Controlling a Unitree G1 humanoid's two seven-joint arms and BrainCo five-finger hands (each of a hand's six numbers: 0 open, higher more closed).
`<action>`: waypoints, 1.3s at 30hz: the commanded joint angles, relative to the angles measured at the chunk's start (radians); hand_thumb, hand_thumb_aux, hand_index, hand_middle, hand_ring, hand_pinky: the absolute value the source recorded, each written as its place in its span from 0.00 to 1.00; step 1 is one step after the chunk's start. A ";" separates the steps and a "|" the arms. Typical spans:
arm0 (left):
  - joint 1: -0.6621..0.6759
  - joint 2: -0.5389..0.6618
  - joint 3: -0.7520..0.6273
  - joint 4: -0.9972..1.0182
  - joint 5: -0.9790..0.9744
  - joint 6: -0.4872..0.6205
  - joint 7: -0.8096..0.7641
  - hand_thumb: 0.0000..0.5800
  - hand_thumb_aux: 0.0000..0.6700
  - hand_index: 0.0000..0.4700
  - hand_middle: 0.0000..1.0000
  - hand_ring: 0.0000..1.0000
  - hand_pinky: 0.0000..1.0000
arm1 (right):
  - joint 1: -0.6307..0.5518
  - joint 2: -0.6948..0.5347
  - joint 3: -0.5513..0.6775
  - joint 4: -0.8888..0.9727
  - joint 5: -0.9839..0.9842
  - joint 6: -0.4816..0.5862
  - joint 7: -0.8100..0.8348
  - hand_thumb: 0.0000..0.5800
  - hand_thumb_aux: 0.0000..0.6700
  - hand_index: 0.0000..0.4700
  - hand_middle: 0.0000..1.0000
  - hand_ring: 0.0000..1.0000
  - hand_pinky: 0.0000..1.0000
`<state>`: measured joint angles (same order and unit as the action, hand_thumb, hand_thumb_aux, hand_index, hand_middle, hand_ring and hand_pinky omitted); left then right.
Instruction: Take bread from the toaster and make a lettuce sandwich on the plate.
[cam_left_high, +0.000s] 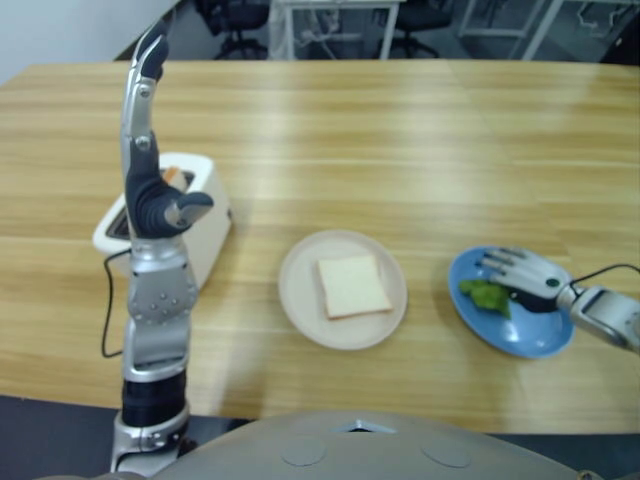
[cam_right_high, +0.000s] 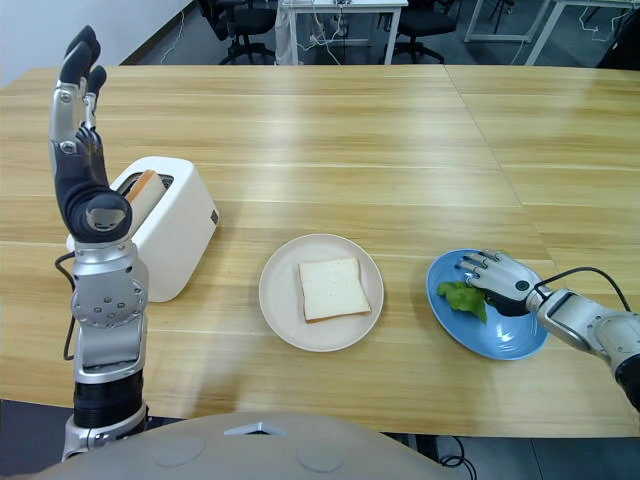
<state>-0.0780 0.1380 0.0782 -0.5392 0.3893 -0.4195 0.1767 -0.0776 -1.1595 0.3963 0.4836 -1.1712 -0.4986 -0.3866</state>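
Observation:
A white toaster (cam_right_high: 180, 230) stands at the left with a slice of bread (cam_right_high: 146, 188) sticking out of its slot. My left hand (cam_right_high: 82, 130) is raised upright in front of it, fingers straight, holding nothing. A cream plate (cam_right_high: 276, 312) in the middle carries one bread slice (cam_right_high: 330, 288). At the right a blue plate (cam_right_high: 520, 340) holds green lettuce (cam_right_high: 466, 298). My right hand (cam_right_high: 495, 272) lies over that plate, fingers resting on the lettuce's right side; I cannot tell whether they grip it.
The toaster's black cord (cam_left_high: 108, 300) loops down toward the table's near left edge. Bare wooden tabletop (cam_right_high: 350, 140) stretches behind the plates. Chairs and table legs stand beyond the far edge.

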 joint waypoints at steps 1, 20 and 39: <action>-0.013 -0.003 0.003 0.027 0.012 -0.003 0.004 0.00 0.00 0.00 0.00 0.00 0.00 | 0.005 -0.001 -0.022 -0.035 0.017 0.024 -0.046 1.00 1.00 0.98 1.00 1.00 1.00; -0.078 -0.007 -0.025 0.117 0.046 -0.038 0.027 0.00 0.00 0.00 0.00 0.00 0.00 | -0.077 0.164 -0.113 -0.351 0.063 0.109 -0.211 1.00 1.00 0.98 1.00 1.00 1.00; -0.097 -0.019 -0.047 0.157 0.055 -0.068 0.044 0.00 0.00 0.00 0.00 0.00 0.00 | -0.255 0.540 0.160 -0.214 0.117 -0.143 -0.037 1.00 1.00 0.98 1.00 1.00 1.00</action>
<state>-0.1731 0.1243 0.0411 -0.3943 0.4334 -0.4857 0.2188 -0.3421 -0.6220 0.5389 0.2353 -1.0797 -0.6177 -0.4672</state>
